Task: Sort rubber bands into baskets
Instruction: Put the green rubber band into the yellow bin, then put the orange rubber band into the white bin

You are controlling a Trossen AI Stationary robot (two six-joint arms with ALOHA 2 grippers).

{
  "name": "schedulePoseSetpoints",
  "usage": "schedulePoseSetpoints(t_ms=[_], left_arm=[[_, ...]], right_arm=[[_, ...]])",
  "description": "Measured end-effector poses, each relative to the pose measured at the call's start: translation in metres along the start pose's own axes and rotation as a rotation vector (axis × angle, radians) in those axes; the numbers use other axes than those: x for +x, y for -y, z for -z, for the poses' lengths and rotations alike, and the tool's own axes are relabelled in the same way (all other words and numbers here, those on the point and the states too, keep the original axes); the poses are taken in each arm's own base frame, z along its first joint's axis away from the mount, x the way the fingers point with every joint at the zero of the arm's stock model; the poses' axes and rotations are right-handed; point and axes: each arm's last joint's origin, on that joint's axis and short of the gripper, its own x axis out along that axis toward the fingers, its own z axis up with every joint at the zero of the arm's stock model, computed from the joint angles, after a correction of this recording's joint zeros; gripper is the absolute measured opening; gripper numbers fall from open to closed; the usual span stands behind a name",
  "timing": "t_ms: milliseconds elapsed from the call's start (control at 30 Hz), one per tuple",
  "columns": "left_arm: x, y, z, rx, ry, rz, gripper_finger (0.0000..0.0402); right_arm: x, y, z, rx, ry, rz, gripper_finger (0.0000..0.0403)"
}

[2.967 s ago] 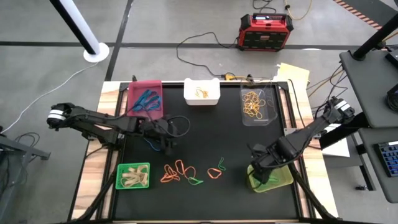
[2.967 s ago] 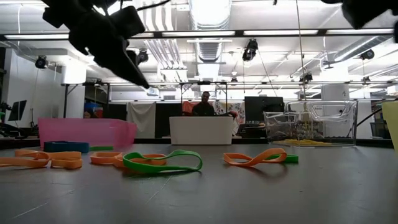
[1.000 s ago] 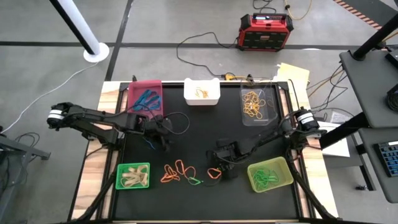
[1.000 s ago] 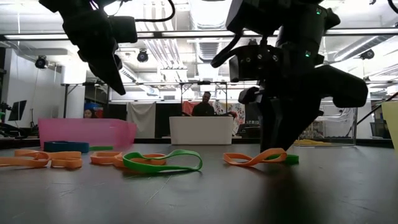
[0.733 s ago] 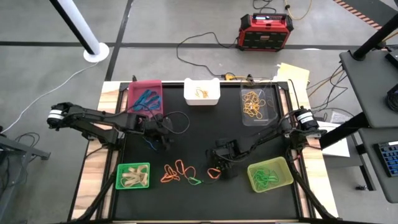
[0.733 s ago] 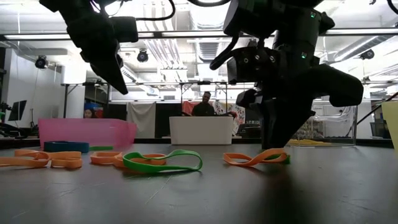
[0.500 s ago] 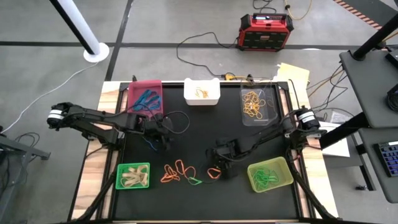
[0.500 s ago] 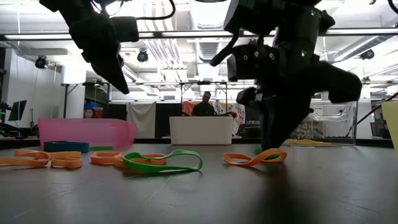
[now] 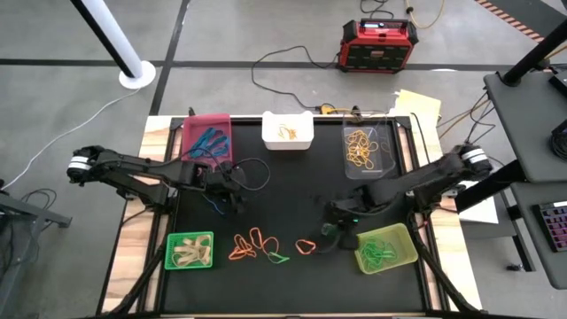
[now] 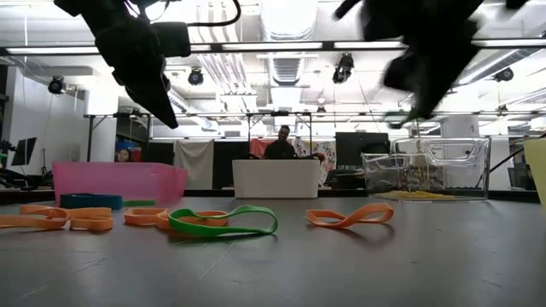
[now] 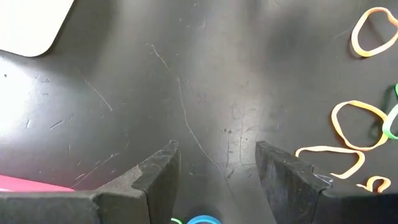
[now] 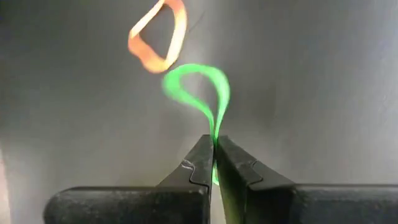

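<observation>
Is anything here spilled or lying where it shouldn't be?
Yes: several rubber bands lie loose on the black mat instead of in the baskets, orange and green ones mixed together. One blue band lies by the left gripper. The right gripper pinches a green band.

No text, label or number can be read anywhere.

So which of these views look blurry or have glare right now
Right wrist view: the pinched green rubber band and an orange band are smeared and soft. Low view: the right arm is motion-blurred against bright ceiling lights, and the left arm is a dark silhouette. Left wrist view: sharp, with soft sheen on the black mat.
</observation>
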Motion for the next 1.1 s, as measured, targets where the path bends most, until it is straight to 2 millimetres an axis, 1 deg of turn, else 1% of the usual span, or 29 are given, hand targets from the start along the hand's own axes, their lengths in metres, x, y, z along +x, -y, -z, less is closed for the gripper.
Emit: schedulePoseSetpoints(t_ms=[100,233,300,400,500,600,733,1000,1100], left_arm=[[0.000,0.000,-0.001,-0.001,0.006,0.002,0.0192],[0.000,0.000,-0.001,-0.003,0.016,0.005,0.0192],[0.000,0.001,-0.002,-0.004,0.022,0.007,0.0192],[0.000,0.001,-0.003,-0.002,0.028,0.009,0.0192],[0.000,0.001,-0.003,0.002,0.030,0.009,0.0192],[0.000,0.001,-0.003,0.002,0.031,0.009,0.0192],[0.000,0.001,-0.003,0.002,0.030,0.009,0.0192],[0.003,0.003,-0.001,0.004,0.020,0.012,0.0192],[0.006,0.006,0.000,0.016,0.007,0.016,0.0192]], right_arm=[[-0.024,-0.010,0.021,0.139,-0.086,-0.055,0.0009],[-0.048,-0.021,0.060,0.340,-0.278,0.020,0.0009],[-0.057,-0.027,0.077,0.418,-0.325,0.063,0.0009],[-0.063,-0.036,0.093,0.507,-0.328,0.074,0.0009],[-0.060,-0.042,0.105,0.574,-0.340,0.101,0.0009],[-0.055,-0.045,0.112,0.610,-0.354,0.136,0.0010],[-0.047,-0.045,0.118,0.651,-0.374,0.174,0.0022],[-0.043,-0.044,0.120,0.675,-0.395,0.181,0.0072],[-0.041,-0.045,0.117,0.669,-0.347,0.174,0.0091]])
